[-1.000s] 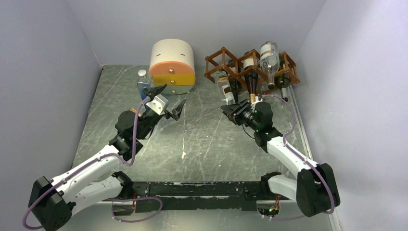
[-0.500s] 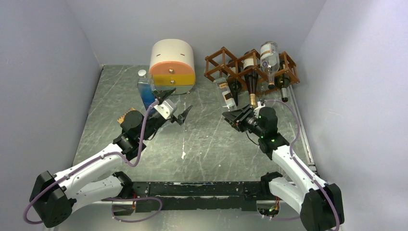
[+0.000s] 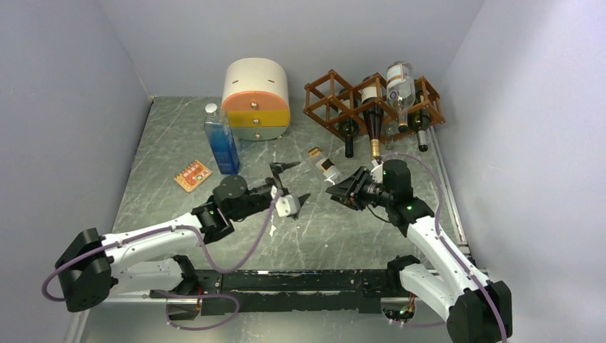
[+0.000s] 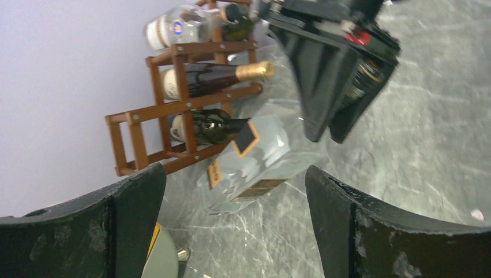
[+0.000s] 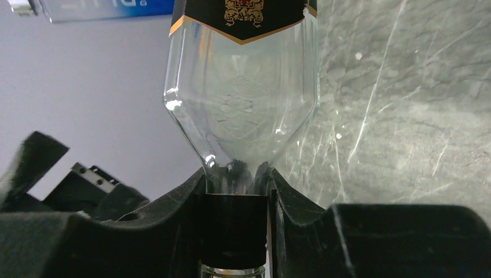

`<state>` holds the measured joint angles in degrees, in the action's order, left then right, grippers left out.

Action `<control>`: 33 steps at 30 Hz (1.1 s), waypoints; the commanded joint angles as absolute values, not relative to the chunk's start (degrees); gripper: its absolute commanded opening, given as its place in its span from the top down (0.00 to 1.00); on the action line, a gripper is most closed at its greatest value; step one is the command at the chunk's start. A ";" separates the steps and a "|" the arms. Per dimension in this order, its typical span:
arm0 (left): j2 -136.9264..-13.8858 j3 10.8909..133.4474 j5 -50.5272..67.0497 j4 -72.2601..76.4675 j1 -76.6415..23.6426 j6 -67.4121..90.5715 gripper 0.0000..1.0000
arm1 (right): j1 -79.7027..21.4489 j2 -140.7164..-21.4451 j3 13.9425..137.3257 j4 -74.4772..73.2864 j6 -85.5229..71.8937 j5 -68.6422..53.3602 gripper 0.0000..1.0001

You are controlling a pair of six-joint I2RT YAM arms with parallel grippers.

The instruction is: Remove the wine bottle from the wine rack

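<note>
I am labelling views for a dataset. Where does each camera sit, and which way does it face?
Top external: above and behind the arm bases, looking down on the table; both arms show, right gripper shut on the clear bottle.
Left wrist: on the left arm, facing the wine rack; its own open fingers show.
Right wrist: on the right arm, looking along its shut fingers at the bottle's neck.
Shared: all three show the clear bottle.
</note>
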<state>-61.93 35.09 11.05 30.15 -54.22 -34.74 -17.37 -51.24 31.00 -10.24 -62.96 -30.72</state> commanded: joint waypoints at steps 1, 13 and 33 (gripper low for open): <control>-65.04 34.28 5.48 27.76 -58.13 -44.79 0.07 | -17.58 -48.45 36.09 -4.60 -59.41 -38.16 1.00; -75.49 34.27 -10.03 31.37 -65.41 -52.88 0.07 | -17.85 -45.70 30.02 5.61 -69.36 -42.61 1.00; -82.75 36.72 -27.86 40.00 -68.82 -57.52 0.07 | -21.91 -47.31 29.15 9.29 -73.13 -43.88 1.00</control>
<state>-82.41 34.94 -25.41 37.01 -68.14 -56.82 -20.21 -48.05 27.92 -2.83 -72.47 -40.97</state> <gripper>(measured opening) 0.935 0.372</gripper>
